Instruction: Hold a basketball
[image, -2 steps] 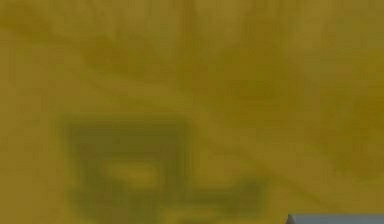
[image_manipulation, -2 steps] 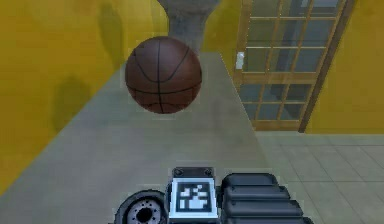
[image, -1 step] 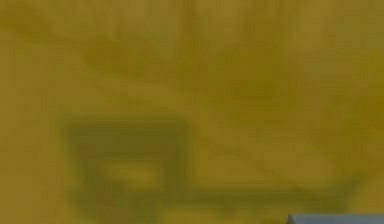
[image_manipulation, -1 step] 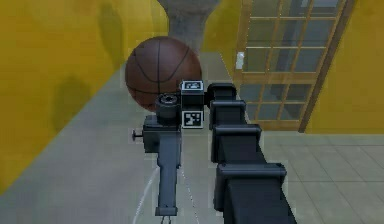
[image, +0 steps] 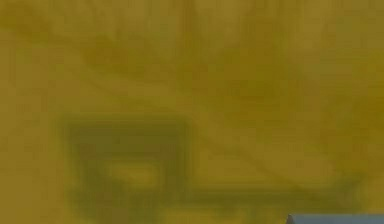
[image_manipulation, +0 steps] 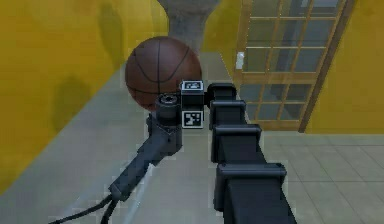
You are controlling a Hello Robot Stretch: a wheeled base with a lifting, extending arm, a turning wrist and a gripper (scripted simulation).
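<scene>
Seeing a basketball [image_manipulation: 163,72] beyond the wrist, at the far end of the arm [image_manipulation: 243,160]. Resting on the grey tabletop, at about eleven o'clock from the middle of the arm side view, brown-orange with dark seams curving across it. Standing in front of the ball with the dark body of the wrist, at six o'clock of the ball. Not letting on whether clenched or released: impossible to tell here, only pointing the jaws away from the ball, which rests on the tabletop.

Rising as a dark square bar from six o'clock of that view, just right of the middle, and stepping away in blocks toward twelve. Wearing two small white squares with black marks [image_manipulation: 192,105] at four o'clock of the ball, right against its edge. Pointing two thin dark gripper fingers toward seven o'clock from the grey wrist piece [image_manipulation: 145,165].

Looking along a grey tabletop running up toward twelve o'clock beside yellow walls [image_manipulation: 55,60]. Showing at two o'clock a wood-framed door with glass panes [image_manipulation: 290,50], and at four o'clock pale floor tiles [image_manipulation: 335,175].

Facing, in the forward view, a yellow surface [image: 200,70] spreading from nine o'clock across to three, with a small blue-grey corner [image: 337,219] peeking in at five o'clock.
</scene>
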